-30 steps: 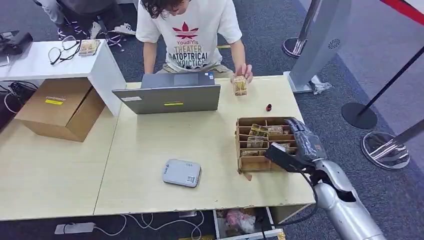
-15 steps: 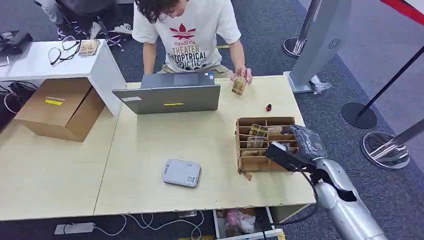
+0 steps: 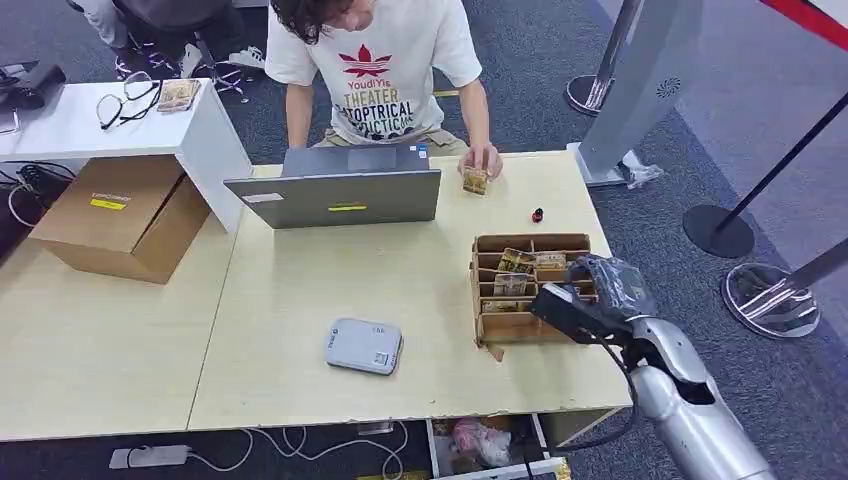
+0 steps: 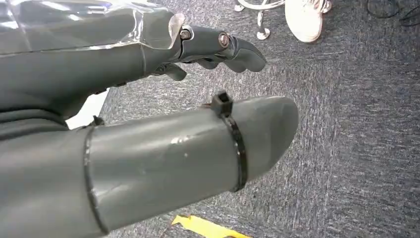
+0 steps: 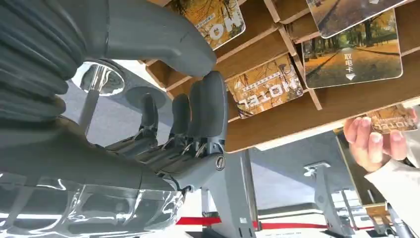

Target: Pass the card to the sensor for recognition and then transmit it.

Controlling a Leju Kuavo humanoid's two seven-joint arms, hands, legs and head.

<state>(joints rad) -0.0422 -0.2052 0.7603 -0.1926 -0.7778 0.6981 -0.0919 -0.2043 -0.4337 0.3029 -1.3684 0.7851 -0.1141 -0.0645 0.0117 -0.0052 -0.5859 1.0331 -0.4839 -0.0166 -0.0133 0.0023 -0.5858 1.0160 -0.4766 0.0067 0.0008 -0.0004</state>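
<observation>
A light wooden surface (image 3: 300, 290) is stretching across the head view, and near its right edge a brown wooden card rack (image 3: 529, 287) is lying flat, divided by thin slats into rows of shallow slots. Several slots are holding cards (image 3: 517, 262) printed with autumn tree scenes; the right wrist view is showing one card marked "HOTEL" (image 5: 265, 92) tucked in a slot, a larger card with a tree-lined path (image 5: 350, 55) in the slot beside it, and another yellow-toned card (image 5: 216, 21) in a further slot. The robot's right hand (image 3: 597, 286) is hovering over the right side of the rack, its dark fingers (image 5: 208, 111) extended side by side along the rack's wooden edge with the thumb closed in against their tips, holding nothing. The left hand (image 4: 148, 74) is hanging over grey carpet (image 4: 346, 124), its fingers loosely extended and nothing in them. At the far edge of the surface a person in a white T-shirt (image 3: 385, 70) is sitting behind a grey laptop (image 3: 335, 196), and the person's hand (image 3: 484, 160) is holding a small card (image 3: 476, 181) down on the surface beside the laptop. A flat grey card sensor (image 3: 363, 346) is resting near the front of the surface, well apart from the rack. A small red and black object (image 3: 538, 214) is lying between the person's card and the rack. A cardboard box (image 3: 122, 215) is sitting on the surface's left part.
</observation>
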